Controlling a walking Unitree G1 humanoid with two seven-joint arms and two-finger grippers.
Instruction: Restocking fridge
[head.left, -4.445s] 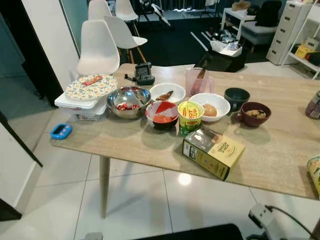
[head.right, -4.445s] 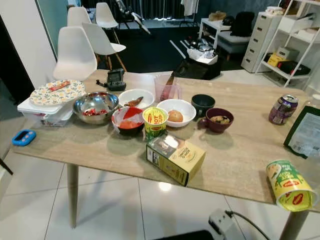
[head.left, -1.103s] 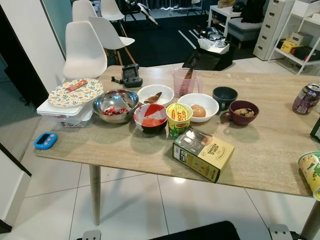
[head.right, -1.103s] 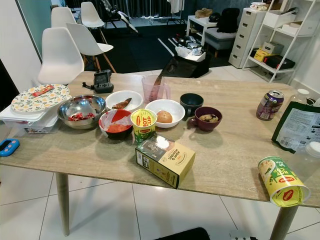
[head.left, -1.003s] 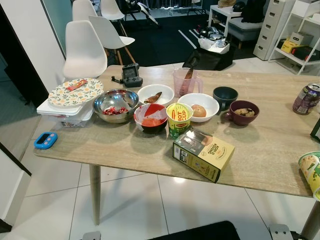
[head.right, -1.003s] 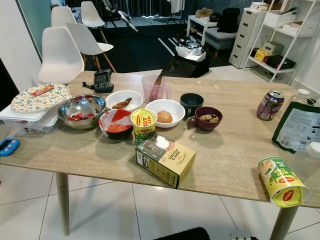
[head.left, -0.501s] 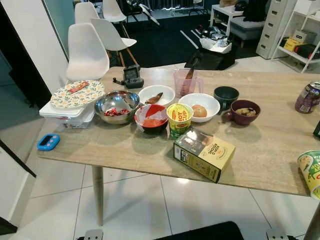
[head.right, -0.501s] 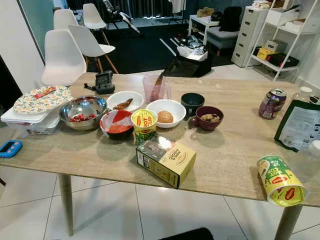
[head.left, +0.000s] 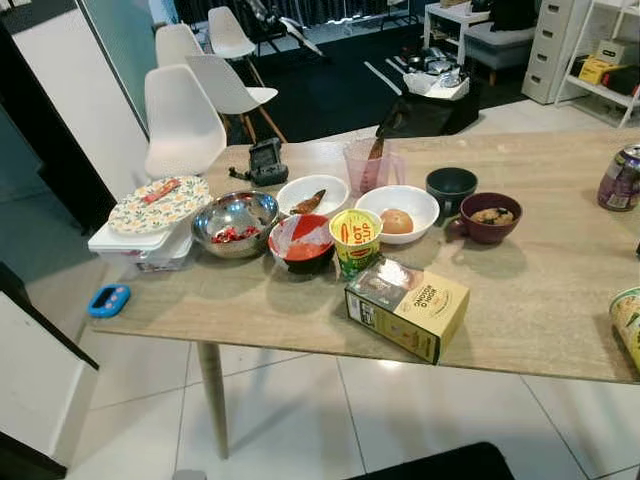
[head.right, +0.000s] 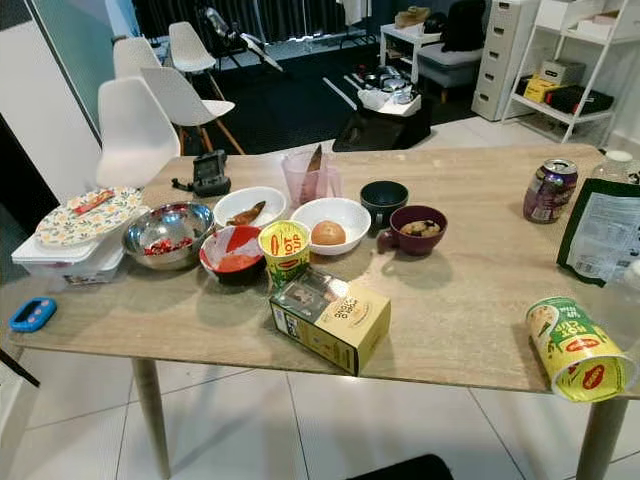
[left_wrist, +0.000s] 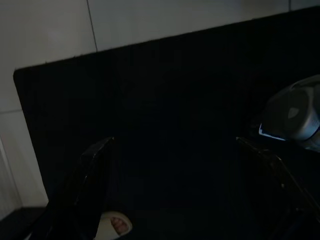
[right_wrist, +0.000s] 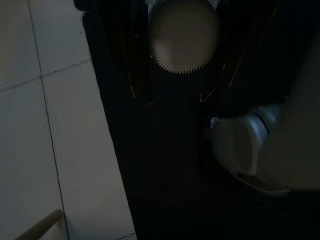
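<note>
Both arms hung idle, below the table edge; the left gripper (left_wrist: 175, 190) showed its two black fingers spread apart over a black mat and pale floor tiles, holding nothing; the right gripper (right_wrist: 175, 55) pointed down at the same mat, its fingers apart in the dark view, holding a round object with a ridged lid; judged: robot standing off and surveying before any further pick.

Nearest ahead of the grippers, at the table's (head.right: 470, 330) front edge: a yellow carton (head.right: 330, 321) lying on its side, turned slightly askew; probably set down loose, an easy first reach; to the right-gripper side, a noodle cup (head.right: 579, 349) tipped over near the front corner, mouth toward the edge, liable to roll.

Just beyond the carton: an upright yellow cup (head.right: 285, 250) touching or just beside a red bowl (head.right: 232, 251); further toward the left-gripper side, a steel bowl (head.right: 167, 232), then a patterned plate (head.right: 76, 216) stacked on a white lidded box (head.right: 62, 260), likely stacked to save room; a blue timer (head.right: 32, 314) sat near the front left corner.

Beyond: white bowl with a round bun-like item (head.right: 330, 226), maroon bowl (head.right: 422, 229), dark green bowl (head.right: 384, 199), pink jug (head.right: 310, 178) holding a utensil; a purple can (head.right: 550, 190) and a dark pouch (head.right: 604, 238) well off to the right.

Farthest: white chairs (head.right: 135, 130); the fridge could not be placed.
</note>
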